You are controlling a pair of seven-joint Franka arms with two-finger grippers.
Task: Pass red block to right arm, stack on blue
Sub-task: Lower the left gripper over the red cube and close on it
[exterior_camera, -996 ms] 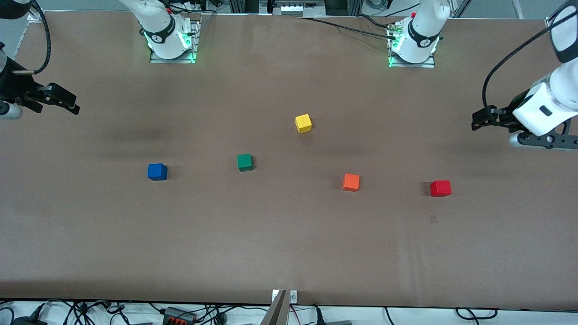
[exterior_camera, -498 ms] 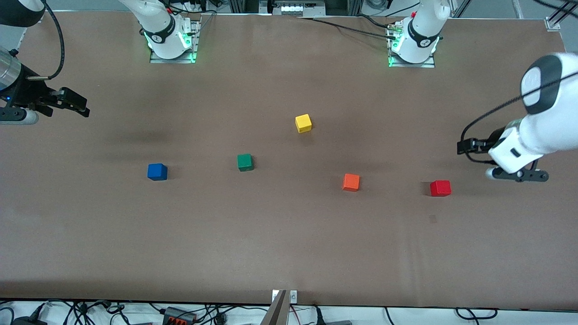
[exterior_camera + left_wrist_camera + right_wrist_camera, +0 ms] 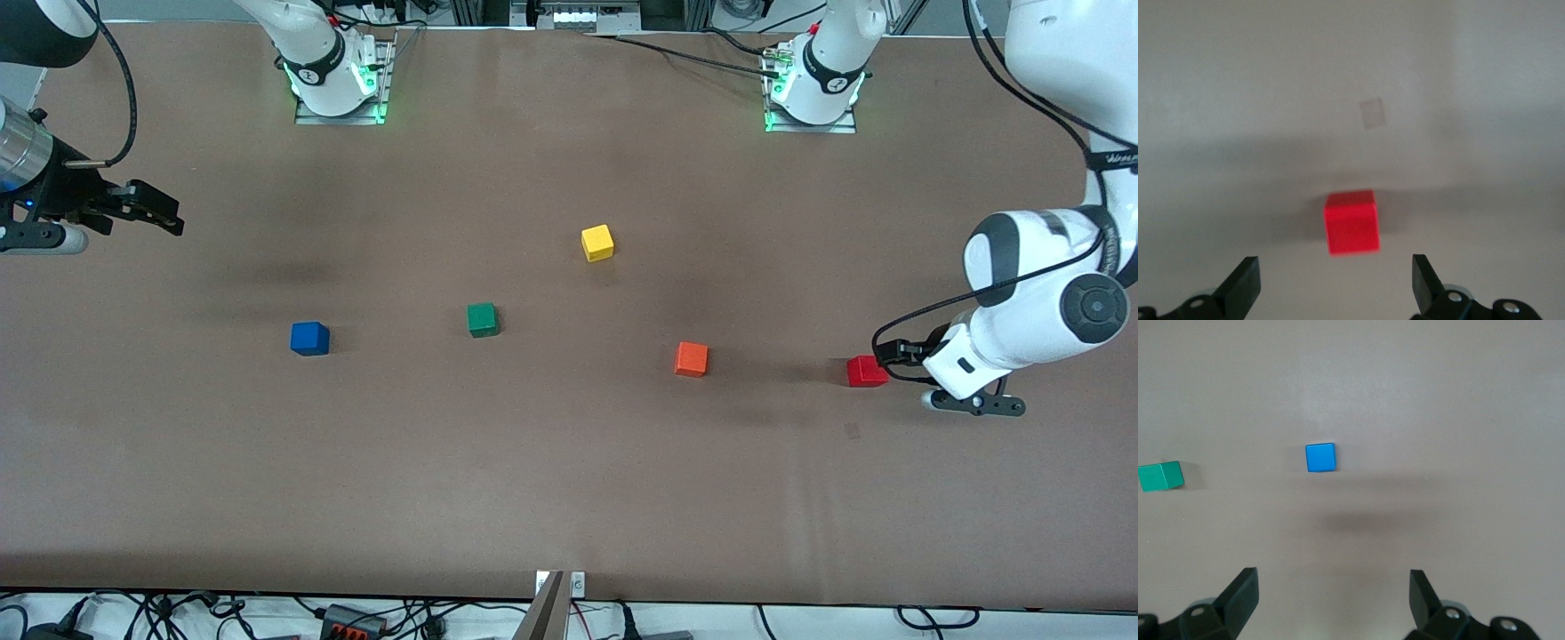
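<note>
The red block [image 3: 867,371] sits on the brown table [image 3: 569,480] toward the left arm's end. My left gripper [image 3: 887,353] is open and empty, still up above the table near the block on its left-arm-end side. In the left wrist view the red block [image 3: 1351,221] lies just ahead of the open gripper [image 3: 1336,287], not between the fingers. The blue cube [image 3: 309,338] sits toward the right arm's end. My right gripper [image 3: 162,214] is open and empty, up over the table's right-arm end. The right wrist view shows the blue cube [image 3: 1320,457] well ahead of the gripper [image 3: 1333,600].
An orange cube [image 3: 691,359] sits beside the red block toward the table's middle. A green cube [image 3: 482,319] and a yellow cube [image 3: 597,242] sit near the middle. A small pale square mark [image 3: 853,431] lies on the table nearer the front camera than the red block.
My left arm has swung down and in, bringing its open gripper closer to the red block. My right gripper has shifted slightly toward the table's middle. No cube has moved.
</note>
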